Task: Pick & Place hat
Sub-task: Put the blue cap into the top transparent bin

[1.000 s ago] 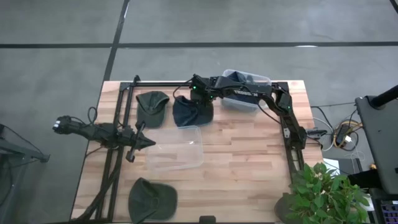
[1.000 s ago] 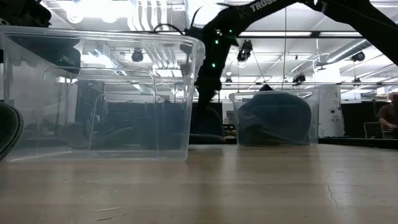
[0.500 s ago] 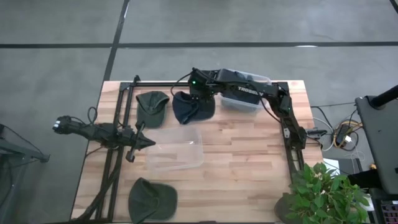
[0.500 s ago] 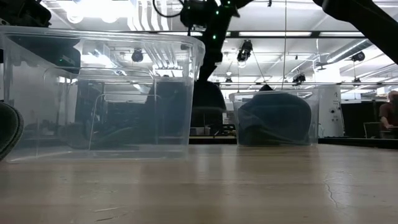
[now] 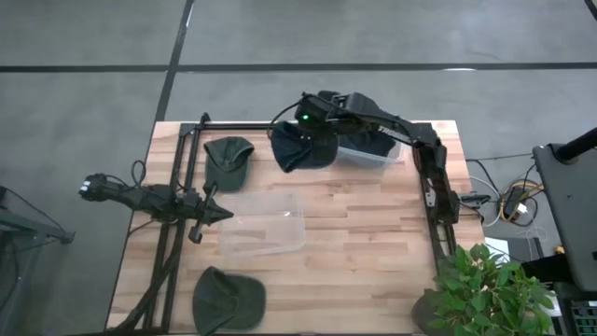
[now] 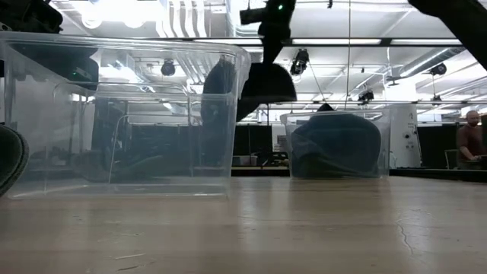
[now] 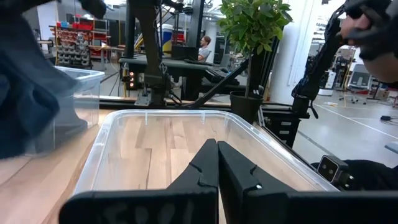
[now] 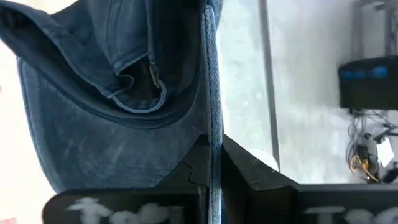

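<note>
Blue denim hat is off the table, hanging from the right gripper above the far edge of the wooden table, between the green hat at the far left and the small clear bin at the far right. In the right wrist view the fingers are pressed together on a fold of the hat's fabric; brim and crown dangle free. In the low view it hangs well clear of the tabletop.

Progress: pick is done, place is not. The small bin already holds a dark blue hat, so it is probably the drop point, though the overhead view does not settle this. The large clear bin at mid-table is empty. A second green hat lies at the near left edge, untouched.

Left gripper waits raised at the left side, beside the large bin; its fingers are closed together on nothing.

Surroundings: bare plank top, grey concrete floor, potted plant off the near right corner. A person shows far back in the workshop.
</note>
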